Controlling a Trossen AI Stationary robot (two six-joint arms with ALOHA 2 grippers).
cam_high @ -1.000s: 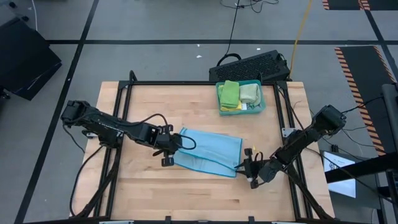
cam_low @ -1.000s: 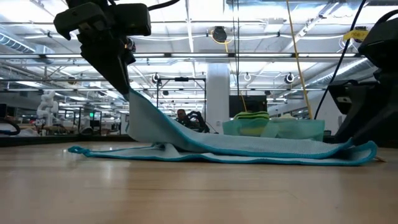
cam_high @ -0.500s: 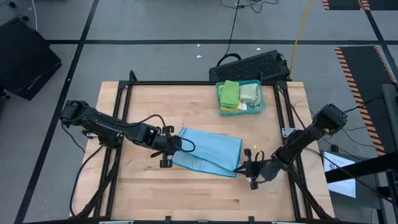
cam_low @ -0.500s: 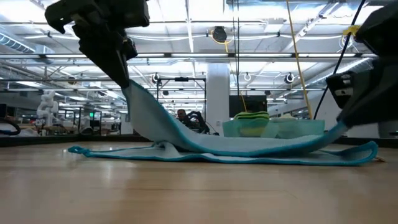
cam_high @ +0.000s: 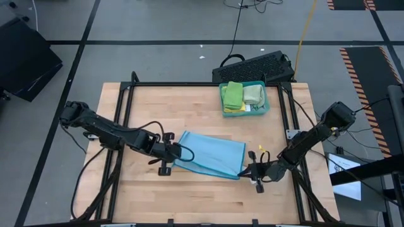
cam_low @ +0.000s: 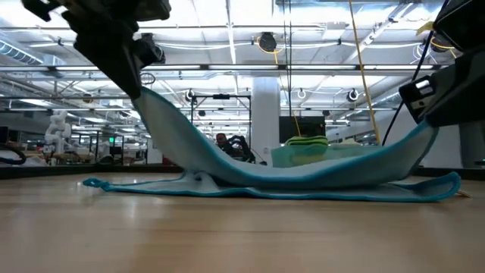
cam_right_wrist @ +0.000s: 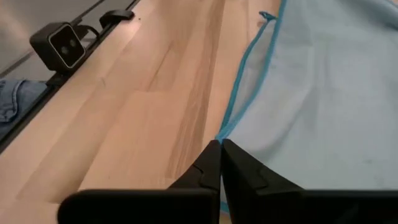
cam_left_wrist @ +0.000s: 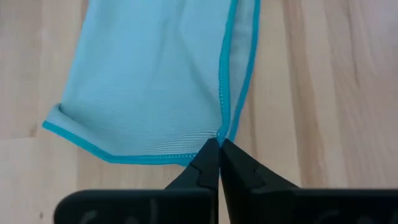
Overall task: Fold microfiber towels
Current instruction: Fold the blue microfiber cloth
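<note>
Both near corners now off the wood, lifted higher than a second ago. Light blue microfiber towel (cam_high: 211, 154) lies mid-table, sagging between the grippers. Left gripper (cam_high: 174, 151) clamped on its left corner, right gripper (cam_high: 247, 170) clamped on its right corner. Teal plastic tray (cam_high: 264, 108) of folded cloths sits well behind.

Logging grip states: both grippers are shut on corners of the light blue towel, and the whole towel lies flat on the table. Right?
Not quite. The left gripper and right gripper are shut on the light blue towel, but the low view shows its gripped ends lifted off the table.
</note>
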